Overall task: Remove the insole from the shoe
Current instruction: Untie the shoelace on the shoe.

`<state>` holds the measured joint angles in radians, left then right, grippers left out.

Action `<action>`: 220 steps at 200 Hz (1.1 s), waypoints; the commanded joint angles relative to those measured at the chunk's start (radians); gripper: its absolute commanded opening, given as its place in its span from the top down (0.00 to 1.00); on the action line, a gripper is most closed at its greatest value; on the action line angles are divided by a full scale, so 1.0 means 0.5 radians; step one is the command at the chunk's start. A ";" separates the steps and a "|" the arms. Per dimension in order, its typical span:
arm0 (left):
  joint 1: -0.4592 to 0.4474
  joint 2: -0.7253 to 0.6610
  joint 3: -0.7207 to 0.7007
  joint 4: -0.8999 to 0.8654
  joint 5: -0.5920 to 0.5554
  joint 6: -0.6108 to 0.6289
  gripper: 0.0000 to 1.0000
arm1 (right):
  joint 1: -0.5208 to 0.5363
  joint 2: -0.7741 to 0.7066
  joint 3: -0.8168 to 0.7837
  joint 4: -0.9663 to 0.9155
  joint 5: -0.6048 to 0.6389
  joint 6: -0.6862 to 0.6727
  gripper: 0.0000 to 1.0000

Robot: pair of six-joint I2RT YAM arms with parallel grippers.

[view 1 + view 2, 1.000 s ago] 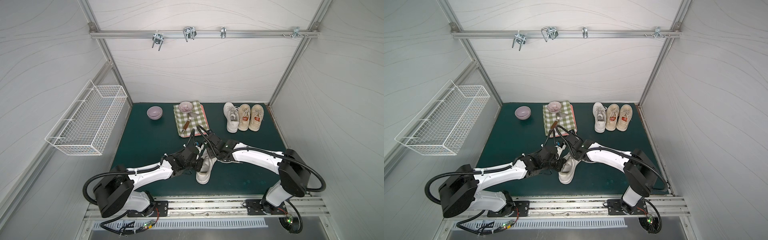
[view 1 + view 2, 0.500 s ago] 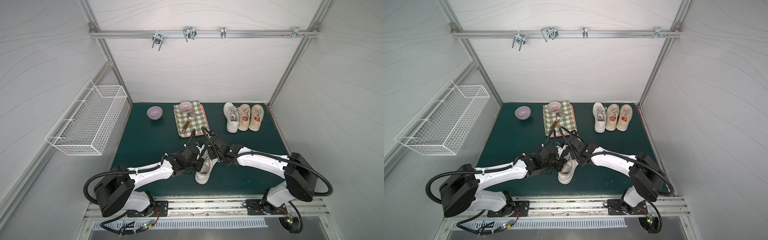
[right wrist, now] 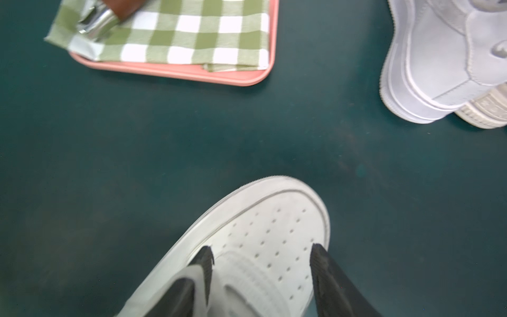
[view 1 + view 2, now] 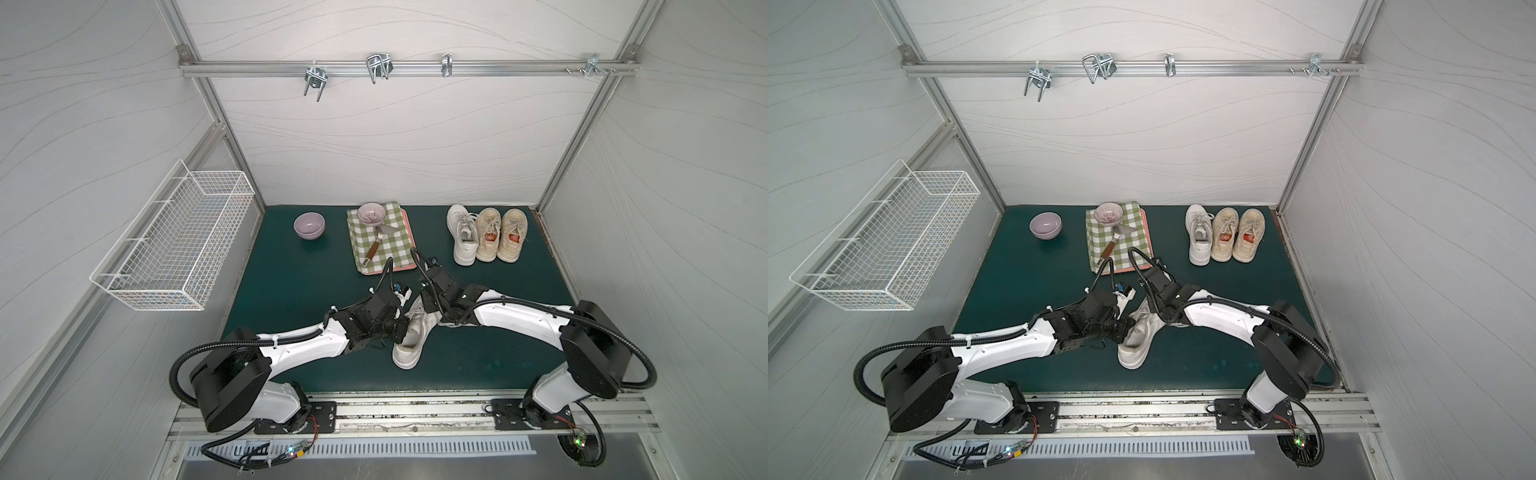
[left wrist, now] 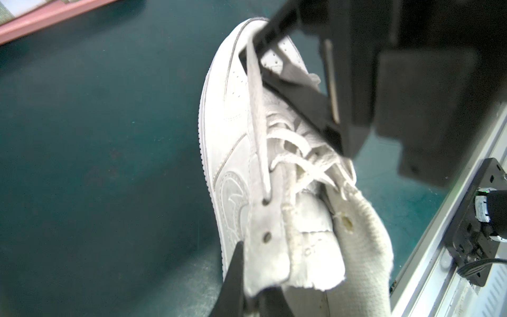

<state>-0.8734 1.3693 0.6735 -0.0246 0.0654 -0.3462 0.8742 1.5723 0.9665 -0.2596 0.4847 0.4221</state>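
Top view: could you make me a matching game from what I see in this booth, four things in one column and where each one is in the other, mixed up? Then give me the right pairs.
Things
1. purple bowl
2. spatula
3. wire basket
4. lone white shoe

Places
A. hanging on the side wall
B. lying on the checked cloth
C. upright at the back of the green mat, beside the cloth
D. between the left arm and the right arm

Pairs: 1-C, 2-B, 3-A, 4-D.
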 commanded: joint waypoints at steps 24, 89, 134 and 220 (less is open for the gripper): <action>-0.014 -0.087 0.063 0.136 0.090 0.040 1.00 | -0.072 0.087 0.231 -0.124 0.214 -0.016 0.27; -0.014 -0.165 0.019 0.106 0.034 0.039 1.00 | -0.376 0.145 0.469 -0.324 0.134 0.049 0.18; -0.015 -0.246 -0.029 0.078 -0.002 0.021 1.00 | -0.539 0.253 0.651 -0.363 -0.033 0.039 0.14; -0.015 -0.468 -0.146 -0.040 -0.083 -0.019 1.00 | -0.661 0.703 1.248 -0.437 -0.118 -0.052 0.11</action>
<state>-0.8738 1.1881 0.5884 -0.1234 0.0422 -0.3454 0.5560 1.8664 1.5181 -0.4507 0.4282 0.4137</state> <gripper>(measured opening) 0.092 0.886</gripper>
